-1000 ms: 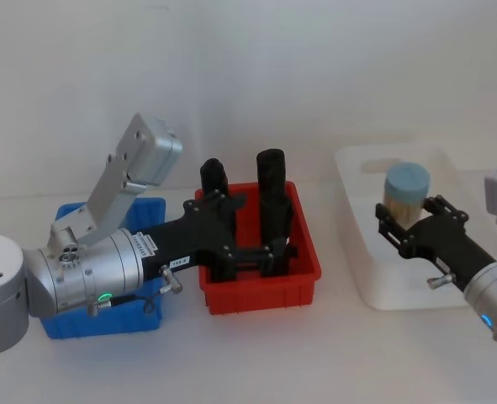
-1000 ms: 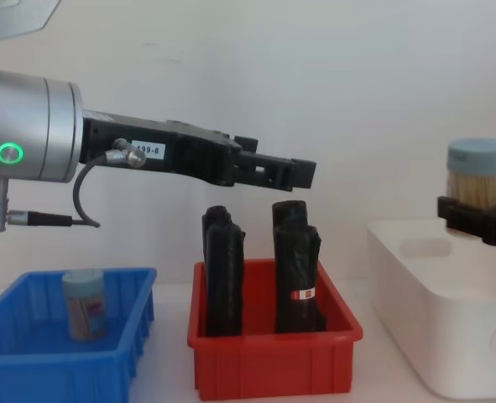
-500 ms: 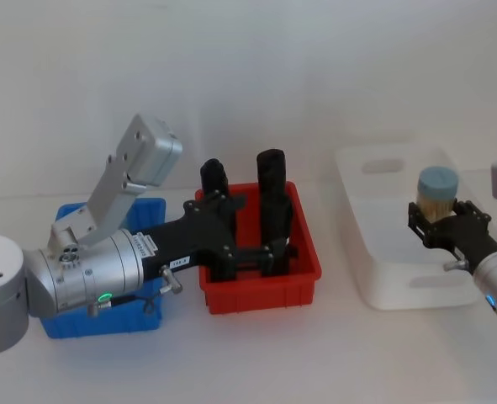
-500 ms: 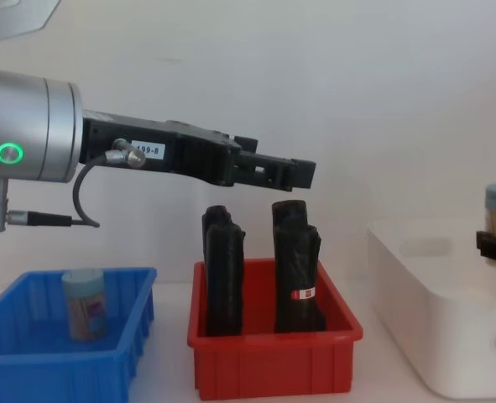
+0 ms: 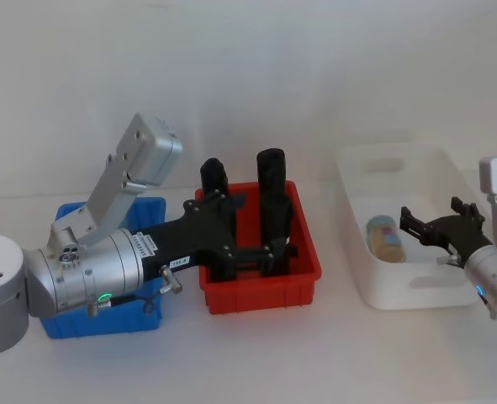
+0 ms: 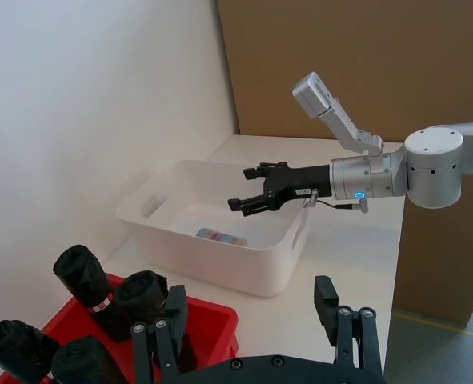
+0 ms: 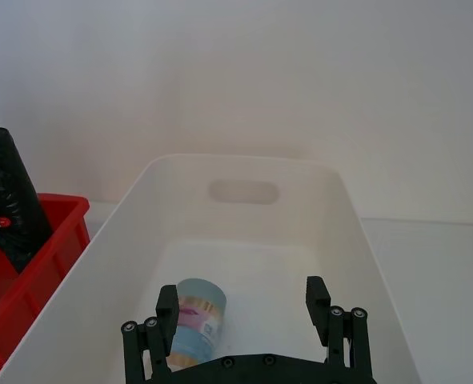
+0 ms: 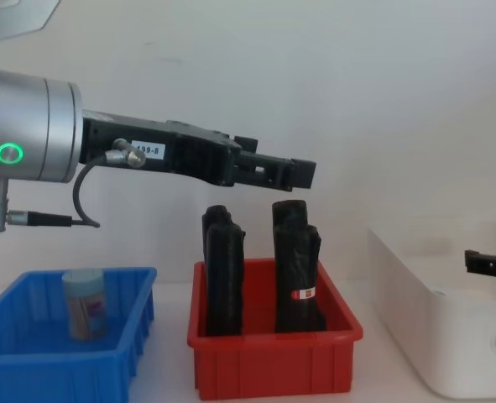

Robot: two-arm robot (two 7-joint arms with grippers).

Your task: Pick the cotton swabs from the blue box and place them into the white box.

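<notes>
Sideways: pale-lidded, labelled swab tub (image 7: 194,318)

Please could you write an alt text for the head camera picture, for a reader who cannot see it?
The right gripper hangs open above the white box, where one tub of cotton swabs lies on its side. The left gripper is open above a red bin holding tall black objects, and its arm covers much of the blue box.

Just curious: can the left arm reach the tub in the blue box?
Probably yes: the tub stands uncovered in the blue box, and the left gripper hangs open above the red bin beside it.
</notes>
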